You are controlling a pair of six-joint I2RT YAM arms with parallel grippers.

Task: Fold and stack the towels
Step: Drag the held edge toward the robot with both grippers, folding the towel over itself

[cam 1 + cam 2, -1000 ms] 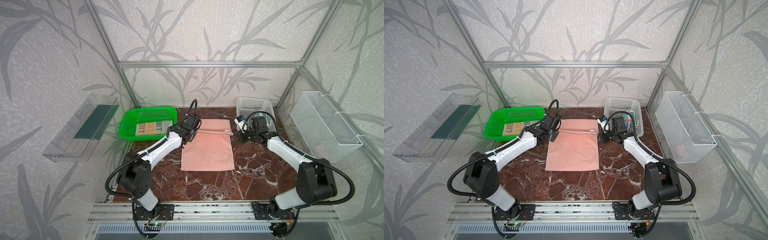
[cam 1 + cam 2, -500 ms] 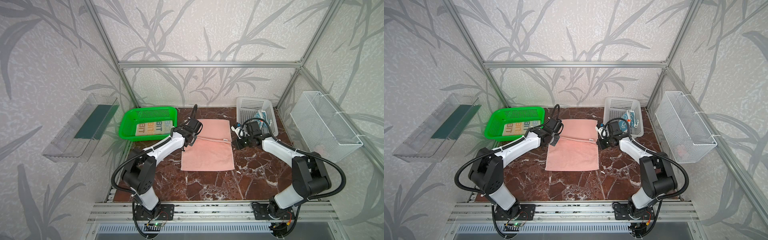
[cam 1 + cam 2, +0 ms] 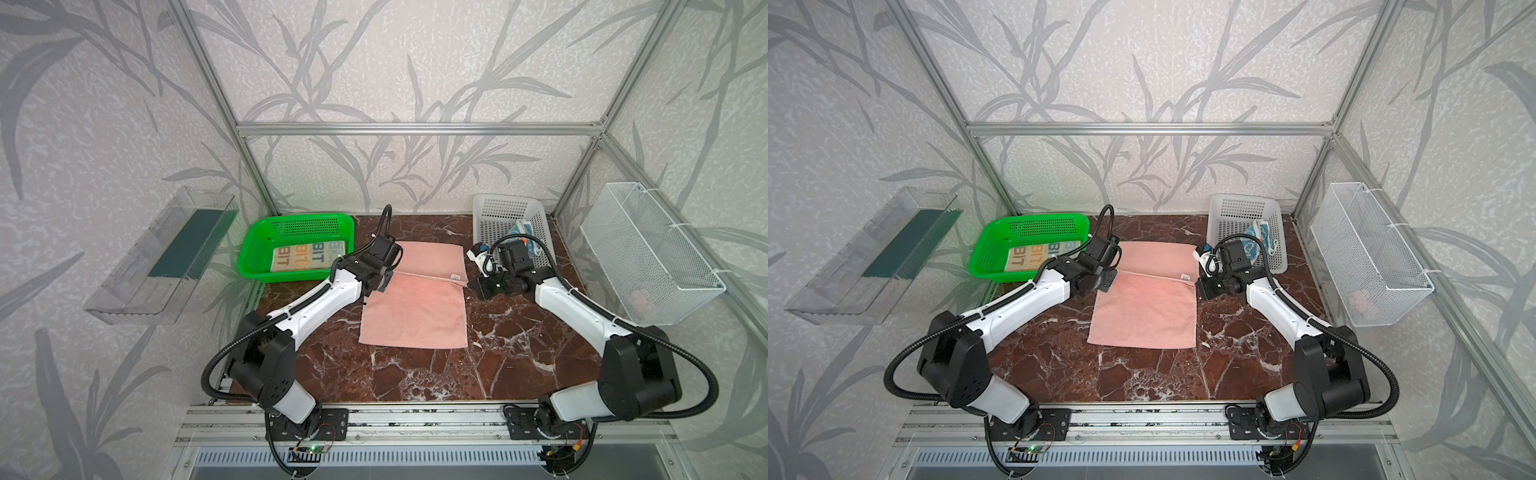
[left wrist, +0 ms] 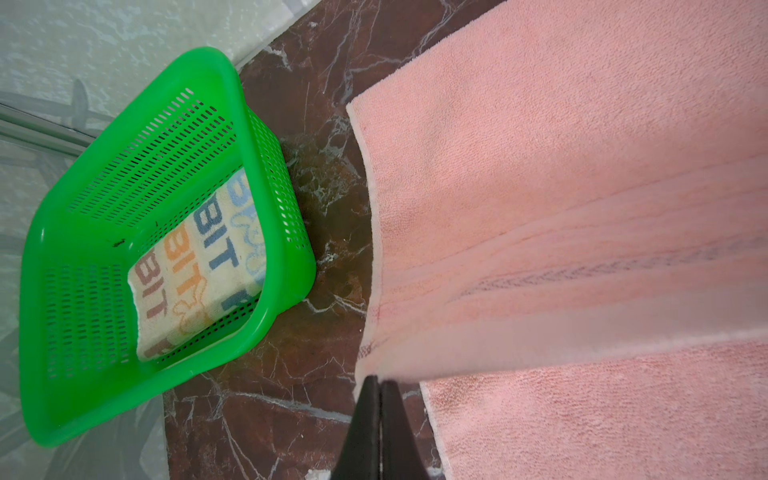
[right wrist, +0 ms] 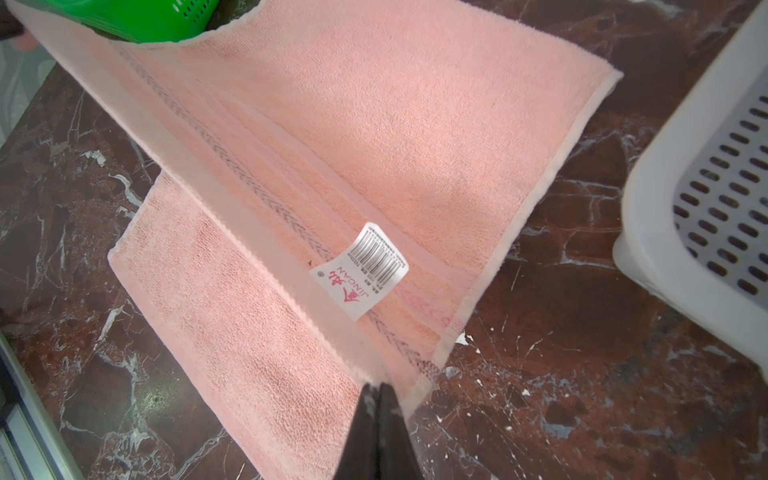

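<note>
The pink towel (image 3: 415, 320) (image 3: 1146, 320) lies mid-table. Its far part is turned over toward the front, and the turned edge is stretched taut between both grippers across the towel's middle. My left gripper (image 3: 383, 282) (image 3: 1106, 283) (image 4: 379, 380) is shut on that edge's left corner. My right gripper (image 3: 471, 284) (image 3: 1200, 286) (image 5: 379, 388) is shut on the right corner, near a white barcode label (image 5: 359, 270). The cream "BIT" towel (image 3: 307, 257) (image 4: 195, 266) lies folded in the green basket (image 3: 307, 217) (image 4: 41, 249). A blue-and-white item (image 3: 525, 232) (image 3: 1260, 235) sits crumpled in the white basket (image 3: 498, 208) (image 5: 685, 187).
The green basket stands at the back left and the white basket at the back right, each close to the pink towel's corners. A wire basket (image 3: 648, 257) hangs on the right wall. On the left wall hangs a clear shelf (image 3: 162, 257). Bare marble (image 3: 415, 382) lies in front.
Both grippers have moved toward the front and lower with the pink towel's edge. The turned-over flap now reaches farther over the towel.
</note>
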